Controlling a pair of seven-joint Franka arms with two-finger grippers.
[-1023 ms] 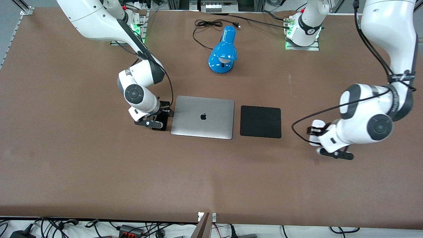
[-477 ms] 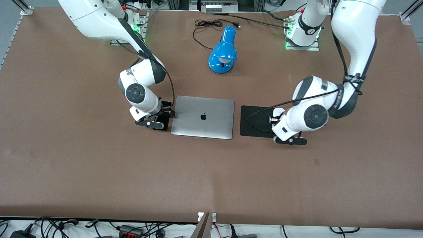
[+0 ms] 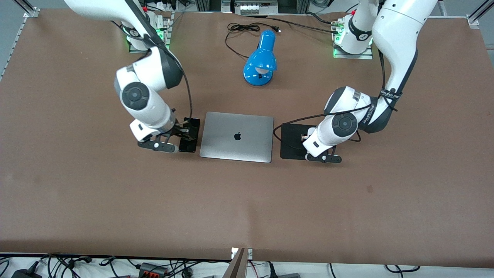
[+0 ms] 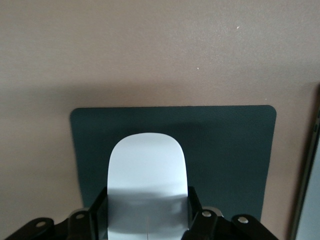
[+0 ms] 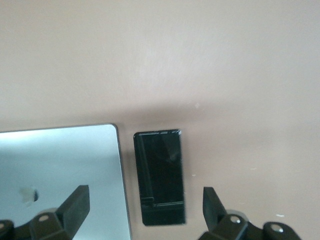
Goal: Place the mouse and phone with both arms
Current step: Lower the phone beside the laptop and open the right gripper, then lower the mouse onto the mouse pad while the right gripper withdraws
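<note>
the small glossy white oval mouse [image 4: 147,187] is pinched between the 2 black fingers [image 4: 99,212] of the left gripper [image 3: 317,151], held over the square black mouse pad [image 3: 293,141]. that pad lies just beside the closed silver laptop [image 3: 236,136], toward the left arm's end of the table. the slim black rectangular phone [image 5: 159,176] lies flat on the brown table [image 3: 247,208], just beside the laptop's edge toward the right arm's end and parallel to it. the right gripper [image 5: 146,212] hangs over the phone with its fingers [image 5: 75,206] spread wide, clear of it. a blue desk lamp [image 3: 260,60] lies farther from the front camera than the laptop.
</note>
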